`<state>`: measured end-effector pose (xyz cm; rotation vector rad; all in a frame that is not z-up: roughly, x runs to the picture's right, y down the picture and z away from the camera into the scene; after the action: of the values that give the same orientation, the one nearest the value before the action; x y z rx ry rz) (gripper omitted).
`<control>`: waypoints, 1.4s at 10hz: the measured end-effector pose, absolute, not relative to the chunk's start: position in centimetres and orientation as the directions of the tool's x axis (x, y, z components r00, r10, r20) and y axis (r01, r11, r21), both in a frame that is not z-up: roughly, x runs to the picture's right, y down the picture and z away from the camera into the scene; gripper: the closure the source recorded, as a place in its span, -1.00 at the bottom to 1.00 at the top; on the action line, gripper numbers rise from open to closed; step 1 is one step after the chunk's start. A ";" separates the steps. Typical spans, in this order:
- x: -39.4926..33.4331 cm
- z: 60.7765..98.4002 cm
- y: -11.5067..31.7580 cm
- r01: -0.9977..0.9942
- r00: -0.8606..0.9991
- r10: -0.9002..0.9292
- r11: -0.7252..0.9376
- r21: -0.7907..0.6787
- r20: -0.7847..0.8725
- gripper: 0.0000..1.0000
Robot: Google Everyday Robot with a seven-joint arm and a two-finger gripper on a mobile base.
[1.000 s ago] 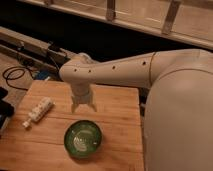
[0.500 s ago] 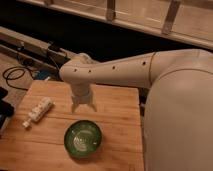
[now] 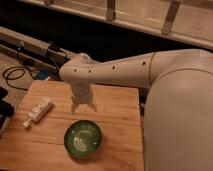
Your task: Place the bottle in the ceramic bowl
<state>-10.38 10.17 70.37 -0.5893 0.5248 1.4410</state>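
Observation:
A small white ridged bottle (image 3: 37, 112) lies on its side near the left edge of the wooden table (image 3: 117, 130). Toward the front middle of the table stands the green ceramic bowl (image 3: 83, 139), with nothing in it. My gripper (image 3: 83, 106) hangs over the table just behind the bowl and to the right of the bottle. It points downward, open, with nothing between its fingers.
My white arm (image 3: 130, 70) reaches in from the right, and the robot's body (image 3: 180, 125) fills the right side. Black cables (image 3: 15, 75) lie on the floor at the left. A dark object (image 3: 4, 107) sits at the table's left edge.

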 end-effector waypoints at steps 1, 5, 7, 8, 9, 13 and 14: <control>-10.4 70.4 10.2 -0.998 0.066 0.752 0.037 -0.057 -0.656 -0.30; -10.4 70.4 10.2 -0.998 0.066 0.752 0.037 -0.057 -0.656 -0.30; -10.4 70.4 10.1 -0.998 0.067 0.753 0.040 -0.057 -0.655 -0.30; -10.3 70.3 9.9 -0.997 0.075 0.757 0.051 -0.056 -0.649 -0.30; -10.9 70.2 9.2 -0.993 0.114 0.768 0.086 -0.074 -0.631 -0.30; -17.0 72.5 4.6 -0.946 0.321 0.790 0.240 -0.217 -0.523 -0.30; -19.0 73.7 3.5 -0.926 0.370 0.787 0.269 -0.265 -0.493 -0.30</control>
<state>-19.04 3.53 73.67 -0.5624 0.2868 1.1763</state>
